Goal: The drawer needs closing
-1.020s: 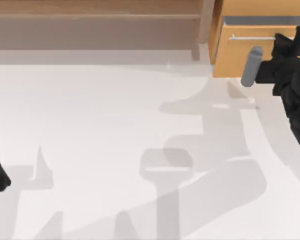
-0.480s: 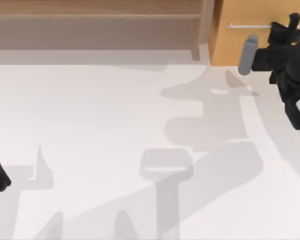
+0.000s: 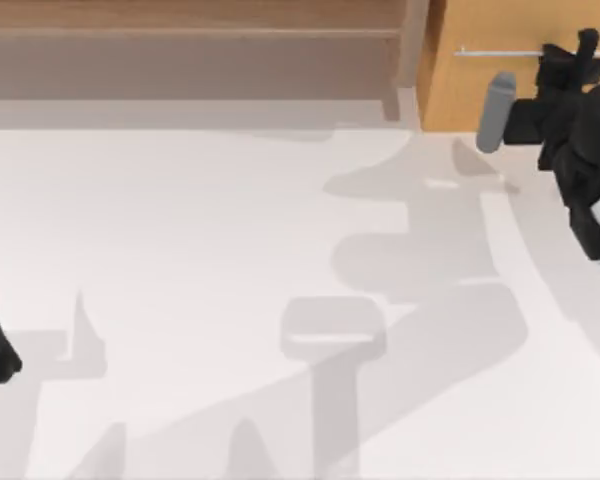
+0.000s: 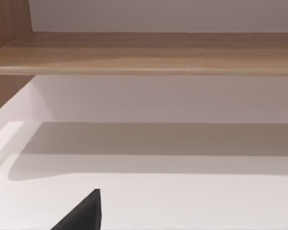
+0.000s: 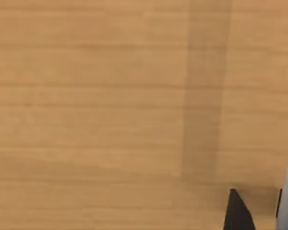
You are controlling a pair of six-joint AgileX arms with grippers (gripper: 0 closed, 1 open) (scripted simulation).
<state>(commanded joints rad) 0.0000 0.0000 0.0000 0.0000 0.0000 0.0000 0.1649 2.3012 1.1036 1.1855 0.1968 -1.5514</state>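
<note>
A: What's changing on the drawer (image 3: 510, 70)?

B: A second ago it was sticking out with the dark grey gap behind the front showing. Now the orange-tan front is sitting back at the top view's upper right, flush with its cabinet as far as I can judge. No movement over the last half second, so it's looking seated.

A: Right gripper (image 3: 580, 58)?

B: It's parked against the drawer front, right by the silver bar handle (image 3: 495, 51). It went in along with the front and is now holding the same spot. The right wrist view is showing wood grain at close range with a dark fingertip (image 5: 237, 211) at the edge. Fingers open or closed: I cannot tell.

A: Left arm?

B: It's sitting idle at the table's left edge, left gripper (image 4: 81, 215) facing the long wooden shelf (image 3: 190, 30). Fingers: I cannot tell either.

A: Task status?

B: I'm calling the closing essentially done. Only backing the right arm off is remaining.

A: Any labels or writing?

B: Nothing readable anywhere.
</note>
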